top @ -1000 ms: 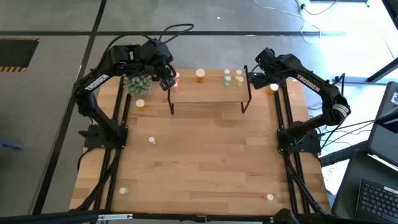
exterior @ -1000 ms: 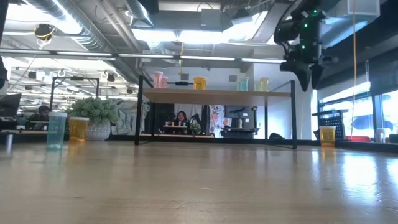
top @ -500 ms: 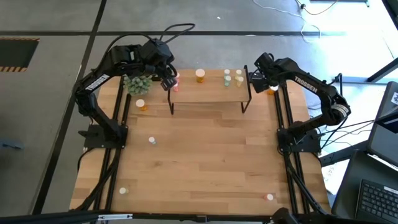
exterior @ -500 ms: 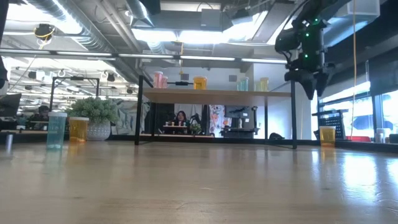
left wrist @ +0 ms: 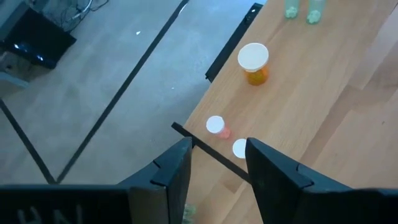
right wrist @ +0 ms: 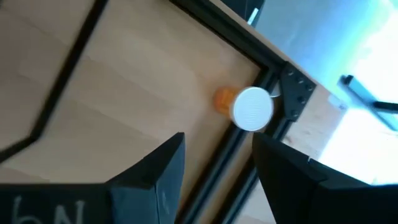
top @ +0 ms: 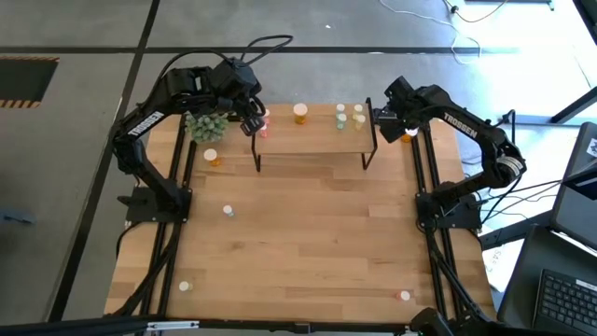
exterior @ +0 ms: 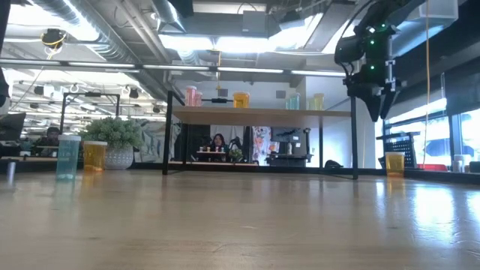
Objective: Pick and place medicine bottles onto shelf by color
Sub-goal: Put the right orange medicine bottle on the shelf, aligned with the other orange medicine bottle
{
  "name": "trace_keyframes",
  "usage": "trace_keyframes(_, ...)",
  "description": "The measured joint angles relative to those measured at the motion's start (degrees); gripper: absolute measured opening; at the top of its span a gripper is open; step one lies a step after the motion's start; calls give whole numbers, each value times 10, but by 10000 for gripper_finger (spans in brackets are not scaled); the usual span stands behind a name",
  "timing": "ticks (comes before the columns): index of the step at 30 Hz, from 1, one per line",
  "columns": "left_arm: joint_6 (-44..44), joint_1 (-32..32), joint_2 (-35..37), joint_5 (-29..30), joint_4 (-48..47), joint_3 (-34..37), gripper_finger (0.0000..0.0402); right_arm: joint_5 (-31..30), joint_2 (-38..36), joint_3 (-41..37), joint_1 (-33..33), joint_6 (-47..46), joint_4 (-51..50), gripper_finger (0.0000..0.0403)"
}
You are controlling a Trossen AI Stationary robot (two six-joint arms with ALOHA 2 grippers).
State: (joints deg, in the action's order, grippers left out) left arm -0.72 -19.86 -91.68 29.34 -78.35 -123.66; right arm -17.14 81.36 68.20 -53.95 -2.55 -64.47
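Above an orange bottle (right wrist: pixel 245 107) — right claw (right wrist: pixel 214 165) open, empty.

Two dark arms, white TROSSEN lettering on links; black cables; green lights on right arm.

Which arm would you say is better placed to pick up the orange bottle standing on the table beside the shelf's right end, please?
Probably the right: its open end effector hangs beside that orange bottle, which shows in its wrist view; the left end effector is at the shelf's far end.
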Motion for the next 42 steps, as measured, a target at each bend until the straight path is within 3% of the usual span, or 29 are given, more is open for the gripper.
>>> trace_keyframes(16, 25, 0, 0, -3, 0, 0, 147, 3, 0, 0, 0, -2, 0, 190)
trace_keyframes(27, 97, 0, 0, -173, -1, 0, 147, 3, 0, 0, 0, -1, 5, 190)
trace_keyframes(42, 118, 0, 0, -175, -1, 0, 147, 3, 0, 0, 0, -17, 5, 190)
